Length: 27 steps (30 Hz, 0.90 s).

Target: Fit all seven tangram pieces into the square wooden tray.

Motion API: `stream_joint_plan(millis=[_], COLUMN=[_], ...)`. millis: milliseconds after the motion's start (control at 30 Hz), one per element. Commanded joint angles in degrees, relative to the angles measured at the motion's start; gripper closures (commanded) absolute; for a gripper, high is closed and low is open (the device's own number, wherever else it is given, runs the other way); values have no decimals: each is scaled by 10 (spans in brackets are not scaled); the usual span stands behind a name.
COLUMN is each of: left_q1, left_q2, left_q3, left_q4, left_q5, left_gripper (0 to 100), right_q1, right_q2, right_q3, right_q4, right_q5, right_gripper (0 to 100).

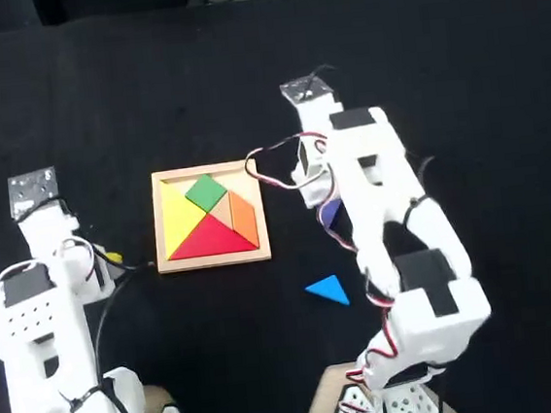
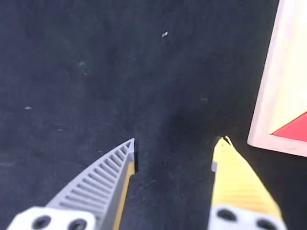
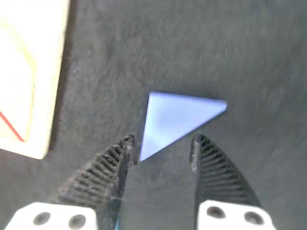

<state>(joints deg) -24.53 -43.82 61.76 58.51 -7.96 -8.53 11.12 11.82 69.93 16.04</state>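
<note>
Black cloth (image 1: 437, 54), wooden tray (image 1: 214, 261); left end effector (image 2: 175, 143) part open, right end effector (image 3: 163, 141) part open astride a blue triangle (image 3: 175, 120)

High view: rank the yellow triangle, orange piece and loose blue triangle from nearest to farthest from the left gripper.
1. Yellow triangle, in the tray's left side, nearest the left gripper.
2. Orange piece, in the tray's right side.
3. Blue triangle, loose, outside the tray to its right.

The square wooden tray (image 2: 276, 86) is wholly in view; beside it, the white right arm (image 1: 371, 183) hides most of a violet-blue triangle (image 1: 330, 217).
</note>
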Motion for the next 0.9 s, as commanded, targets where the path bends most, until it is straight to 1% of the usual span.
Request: stream_joint_plan(millis=[0,33,67,100,133,200,233,267,300,367,467,533,667,800,867], left_q1=[-9,-9,-9,-9,-9,-9,-9,-9,-9,-7,-6,-6,-6,-6,-6], left_q2=[-14,-15,-18,-18,-16,-14,-14,-14,-14,-14,-14,-14,-14,-14,-14], left_q3=[70,88,102,108,106,103,104,105,105,105,105,106,106,106,106], left_q4=[-91,-120,-144,-159,-158,-159,-160,-160,-161,-163,-163,-163,-163,-163,-164], left_q5=[7,7,6,6,7,7,7,7,7,7,7,7,7,7,7], left_gripper=[743,743,743,743,743,743,743,743,743,743,743,743,743,743,743], right_q1=[36,49,61,69,73,77,81,84,84,80,55,40,18,8,-8], right_q2=[-2,-3,-3,0,1,1,1,2,2,4,22,45,106,180,212], right_q3=[-45,-45,-44,-44,-44,-43,-42,-41,-35,-13,13,13,-36,-118,-162], right_q4=[10,18,23,27,29,33,41,49,50,32,23,19,19,25,33], right_q5=[252,328,382,421,443,455,455,456,458,466,507,516,515,513,492], right_gripper=[805,805,805,820,858,976,990,963,962,989,987,988,988,988,988])
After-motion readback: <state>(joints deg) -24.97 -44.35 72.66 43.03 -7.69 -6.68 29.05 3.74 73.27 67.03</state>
